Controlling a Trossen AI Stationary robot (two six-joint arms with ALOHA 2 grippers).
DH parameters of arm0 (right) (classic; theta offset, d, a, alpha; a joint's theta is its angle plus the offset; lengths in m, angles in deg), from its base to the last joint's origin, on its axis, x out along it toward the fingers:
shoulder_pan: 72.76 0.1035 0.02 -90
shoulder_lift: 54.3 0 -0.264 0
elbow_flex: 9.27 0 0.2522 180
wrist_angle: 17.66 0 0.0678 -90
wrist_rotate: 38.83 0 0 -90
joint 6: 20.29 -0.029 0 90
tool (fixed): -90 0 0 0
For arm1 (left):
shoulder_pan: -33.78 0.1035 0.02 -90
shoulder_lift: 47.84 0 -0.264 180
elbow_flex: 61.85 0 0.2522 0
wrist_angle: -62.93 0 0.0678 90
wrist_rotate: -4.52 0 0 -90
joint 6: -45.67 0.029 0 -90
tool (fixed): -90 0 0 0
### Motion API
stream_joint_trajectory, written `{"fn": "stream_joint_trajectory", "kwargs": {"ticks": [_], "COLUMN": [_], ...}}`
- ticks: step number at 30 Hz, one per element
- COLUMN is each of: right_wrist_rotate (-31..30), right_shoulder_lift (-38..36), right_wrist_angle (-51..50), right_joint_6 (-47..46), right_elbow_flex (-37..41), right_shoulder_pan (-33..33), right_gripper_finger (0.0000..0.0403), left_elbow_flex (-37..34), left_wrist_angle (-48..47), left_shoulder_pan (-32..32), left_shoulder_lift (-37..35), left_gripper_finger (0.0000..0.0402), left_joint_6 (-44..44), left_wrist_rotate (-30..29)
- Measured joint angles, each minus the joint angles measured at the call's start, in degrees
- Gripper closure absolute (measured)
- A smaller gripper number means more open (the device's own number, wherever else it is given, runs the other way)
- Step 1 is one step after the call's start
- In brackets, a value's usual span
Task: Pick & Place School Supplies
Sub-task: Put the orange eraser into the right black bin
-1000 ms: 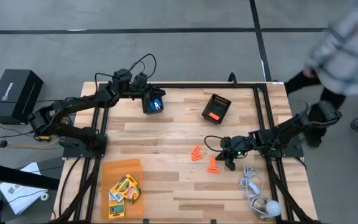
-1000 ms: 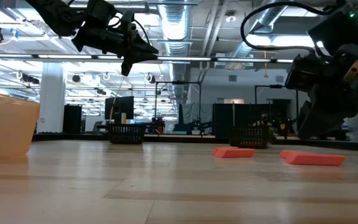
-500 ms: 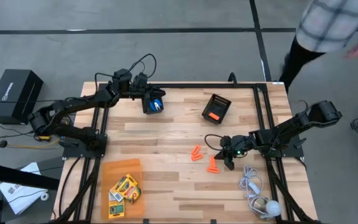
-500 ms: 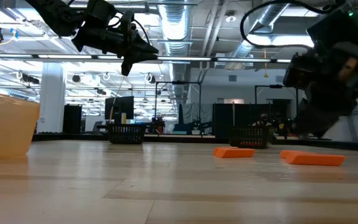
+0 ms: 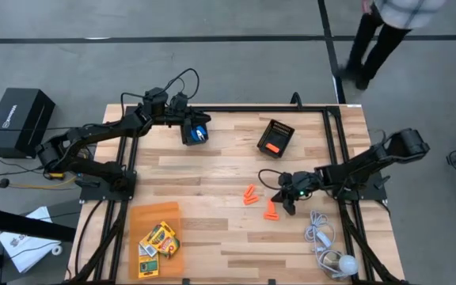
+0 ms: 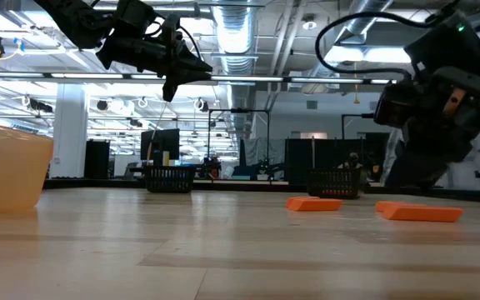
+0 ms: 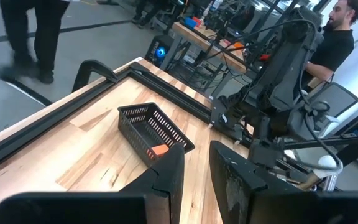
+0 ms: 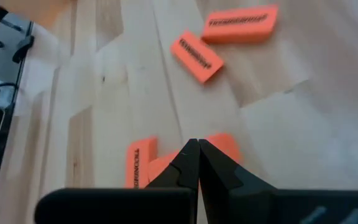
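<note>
**Right gripper closed above the orange erasers**

On the pale wood-plank worktop point(image 5: 212, 170), near its front-left corner, a translucent orange tray point(image 5: 153, 212) holds yellow-and-green crayon boxes point(image 5: 158, 237); their print is too small to read. At the back edge towards the left, the left gripper point(image 5: 195, 131) hangs over a blue-handled tool point(image 5: 200, 132), unmoved since a second ago; its fingers point(image 7: 169, 171) stand a little apart and whether they grip anything cannot be told. A black mesh bin point(image 5: 276, 136) with an orange piece inside sits at the back, right of centre. Flat rectangular orange erasers point(image 5: 250, 194) lie right of centre, their dark lettering unreadable. The right gripper point(image 5: 289, 207), fingers point(image 8: 191, 163) pressed together on nothing, sits just beside more erasers point(image 8: 143, 163), having shifted slightly. A white cord point(image 5: 321, 236) lies at the front-right corner.
</note>
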Motion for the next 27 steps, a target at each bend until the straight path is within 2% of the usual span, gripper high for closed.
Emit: {"fn": "stream_joint_trajectory", "kwargs": {"ticks": [4,13,17,27], "right_wrist_rotate": [0.5,1.9,2.5,3.5], "right_shoulder_lift": [5.2,11.3,10.8,2.8], "right_wrist_angle": [7.3,9.2,9.7,4.7], "right_joint_6": [-1.4,-2.4,-2.5,-1.5], "right_elbow_flex": [-0.2,-2.4,-1.7,-1.1], "right_shoulder_pan": [0.7,0.7,0.7,-2.7], "right_gripper_finger": [0.0403,0.0403,0.0403,0.0403], "left_elbow_flex": [0.0,0.0,0.0,0.0], "left_wrist_angle": [0.0,0.0,0.0,0.0], "left_shoulder_pan": [0.0,0.0,0.0,0.0], "left_shoulder_lift": [0.0,0.0,0.0,0.0], "left_gripper_finger": [0.0330,0.0330,0.0330,0.0330], "left_joint_6": [0.0,0.0,0.0,0.3], "left_wrist_rotate": [-0.1,0.0,0.0,0.1]}}
